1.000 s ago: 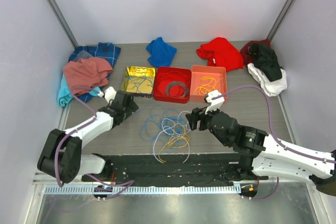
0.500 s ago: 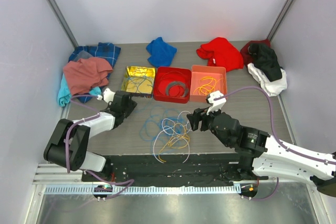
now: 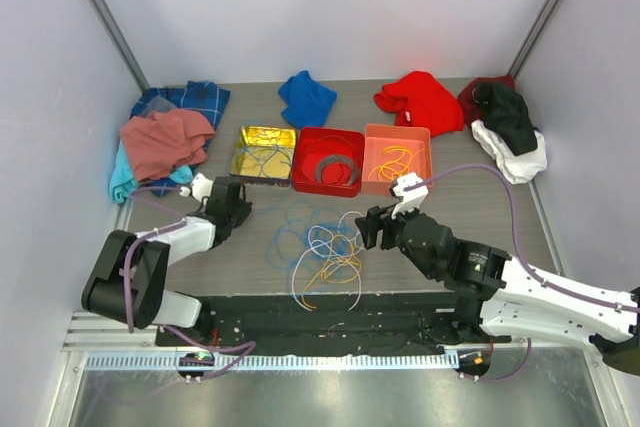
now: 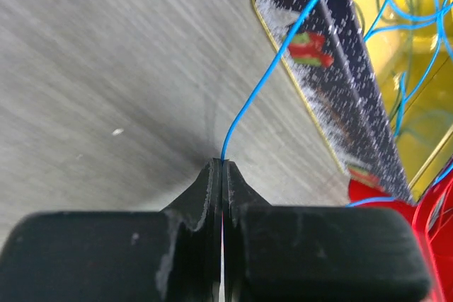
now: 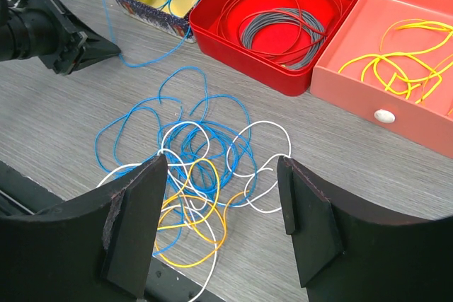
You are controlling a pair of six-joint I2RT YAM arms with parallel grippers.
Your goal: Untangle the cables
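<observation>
A tangle of blue, white and yellow cables [image 3: 325,247] lies on the table in front of the arms, shown close in the right wrist view [image 5: 205,153]. My left gripper [image 3: 241,206] is low on the table left of the tangle, shut on a thin blue cable [image 4: 255,88]. That cable runs from the fingertips up into the gold tin [image 4: 333,83]. My right gripper [image 3: 368,227] hangs over the right side of the tangle. Its jaws [image 5: 223,164] stand wide apart with nothing between them.
Three containers stand in a row behind the tangle: a gold tin [image 3: 243,147] with blue cables, a red box [image 3: 300,172] with a grey coil [image 5: 283,30], and a coral box [image 3: 428,147] with yellow cables [image 5: 396,54]. Crumpled cloths lie along the back and sides.
My left gripper has closed from open onto the blue cable and drawn back slightly to the left. The right arm has not moved.
</observation>
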